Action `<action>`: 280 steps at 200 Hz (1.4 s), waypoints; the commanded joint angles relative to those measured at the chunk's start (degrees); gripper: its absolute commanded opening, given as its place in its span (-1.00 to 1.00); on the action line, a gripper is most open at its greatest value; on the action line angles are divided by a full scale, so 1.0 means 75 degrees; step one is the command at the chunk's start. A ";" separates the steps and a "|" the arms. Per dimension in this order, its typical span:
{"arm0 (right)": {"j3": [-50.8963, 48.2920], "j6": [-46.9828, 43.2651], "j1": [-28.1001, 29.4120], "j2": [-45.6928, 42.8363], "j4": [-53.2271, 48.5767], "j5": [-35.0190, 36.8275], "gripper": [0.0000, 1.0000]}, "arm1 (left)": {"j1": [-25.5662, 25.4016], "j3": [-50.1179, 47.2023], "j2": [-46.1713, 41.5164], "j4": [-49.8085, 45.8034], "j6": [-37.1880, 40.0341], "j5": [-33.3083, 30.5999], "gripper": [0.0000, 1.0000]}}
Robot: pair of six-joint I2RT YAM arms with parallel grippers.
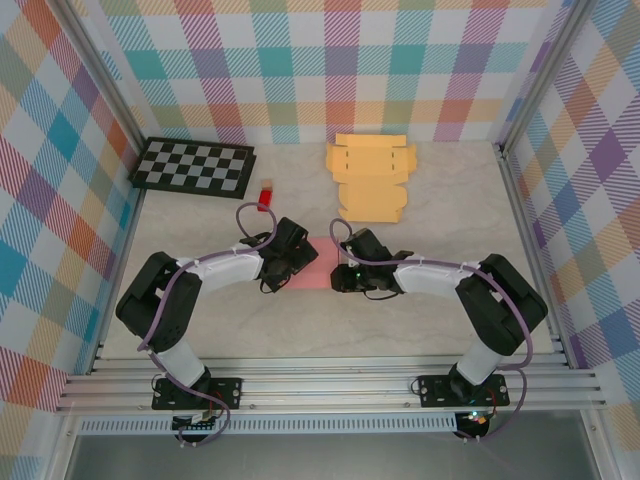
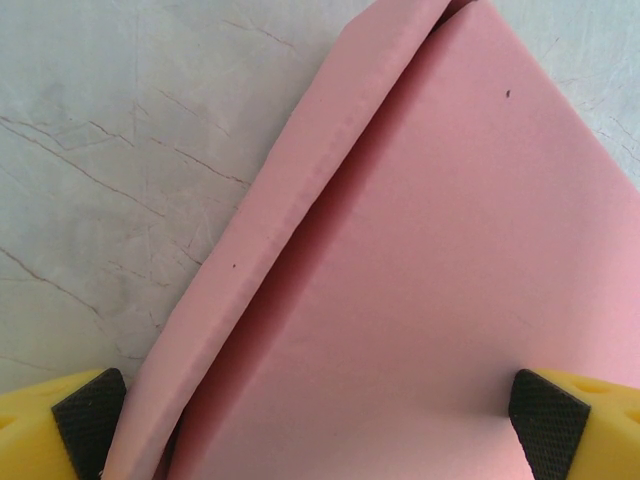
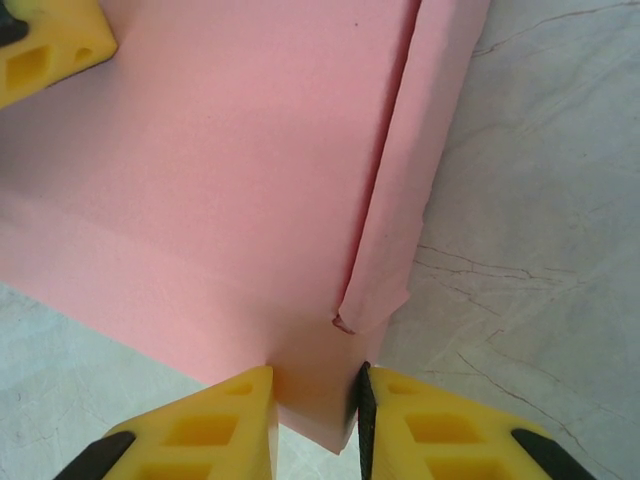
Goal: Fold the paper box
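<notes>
Grippers: two counted, meeting at the middle of the tabletop (image 1: 450, 220). Your right gripper (image 3: 315, 410) is closed on the near edge of the pink paper box (image 3: 220, 170), with a yellow finger pressed against the sheet on each side. Your left gripper (image 2: 320, 425) stands wide open. Its two black-padded fingertips (image 2: 90, 410) sit far apart, one at each side of the same pink sheet, and it grips nothing.

Pink paper box: one counted. It lies flat on the tabletop between the two grippers. One side flap (image 3: 420, 150) is folded up and over along a crease.

View differences for your record:
- The right wrist view shows the flap's torn or crumpled lower end, just above the closed fingers. It also shows one of the left gripper's yellow fingers (image 3: 45, 55) at the far corner of the sheet.
- The left wrist view shows the flap from its other side, running diagonally with marbled tabletop beyond it.
- The top view shows a good part of the pink sheet, some of it covered by the two wrists.

Further out, the top view gives you:
- one orange cardboard blank (image 1: 370, 178), unfolded and flat at the far centre;
- one checkerboard (image 1: 195, 166) at the far left;
- one small red object (image 1: 267, 196), just beside the checkerboard.
</notes>
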 commanded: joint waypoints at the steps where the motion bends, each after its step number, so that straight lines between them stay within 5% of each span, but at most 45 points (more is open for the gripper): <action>1: -0.0367 0.0077 0.0005 0.0089 -0.0718 0.0530 -0.47 | 0.0129 -0.0248 0.0423 -0.0816 0.0132 -0.0181 1.00; 66: -0.0511 -0.0210 -0.0045 0.0365 -0.0544 0.0926 -0.49 | 0.0152 -0.0297 0.0488 -0.0827 0.0211 -0.0147 1.00; 280: -0.0324 0.0302 0.0069 -0.1755 -0.1216 0.0556 -0.39 | 0.0234 -0.0265 0.0517 -0.0904 0.0460 -0.0228 1.00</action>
